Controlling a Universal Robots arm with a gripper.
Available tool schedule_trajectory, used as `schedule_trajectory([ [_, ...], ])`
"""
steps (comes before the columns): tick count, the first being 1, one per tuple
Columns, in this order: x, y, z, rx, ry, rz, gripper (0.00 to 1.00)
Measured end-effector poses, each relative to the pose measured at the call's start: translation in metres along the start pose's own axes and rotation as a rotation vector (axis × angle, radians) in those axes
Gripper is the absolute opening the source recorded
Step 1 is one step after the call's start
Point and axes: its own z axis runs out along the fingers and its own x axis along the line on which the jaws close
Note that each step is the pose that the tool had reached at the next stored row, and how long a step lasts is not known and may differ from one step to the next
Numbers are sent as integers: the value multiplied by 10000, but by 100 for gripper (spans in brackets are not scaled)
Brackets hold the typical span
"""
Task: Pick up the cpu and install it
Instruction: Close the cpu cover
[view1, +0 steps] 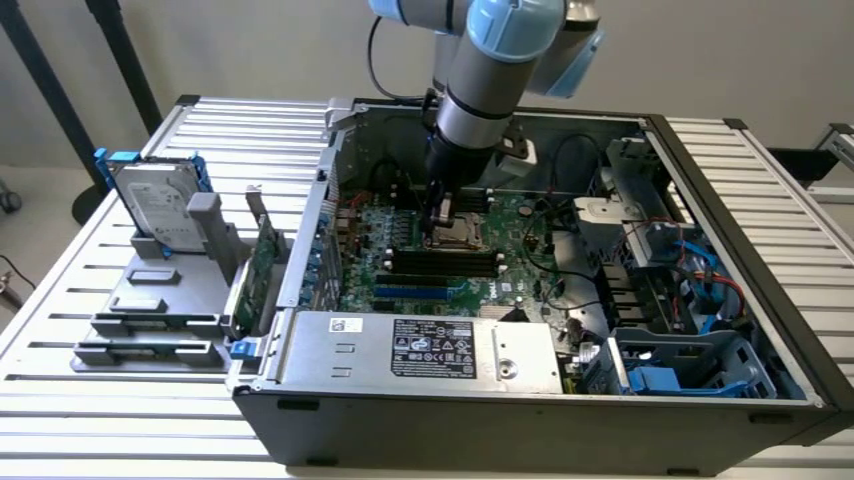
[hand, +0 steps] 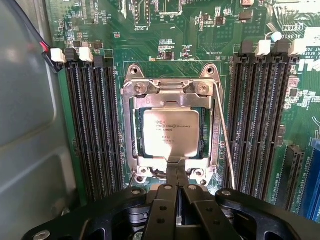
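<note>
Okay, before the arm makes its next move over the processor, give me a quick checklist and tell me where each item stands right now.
1. The chip lies flat and square inside the metal frame: ok.
2. The lever beside the frame is latched: cannot tell.
3. The hand is shut, tips at the frame's edge, holding nothing: ok.
4. The memory slots on either side are clear of the hand: ok.
5. The arm is clear of the case walls: ok.
</note>
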Motion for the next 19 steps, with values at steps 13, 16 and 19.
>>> schedule_trajectory([
  [13,-14,-93,-230,58,15,13,11],
  [16,-41,-179,-246,60,23,11,11],
  [19,-74,-276,-255,60,30,11,11],
])
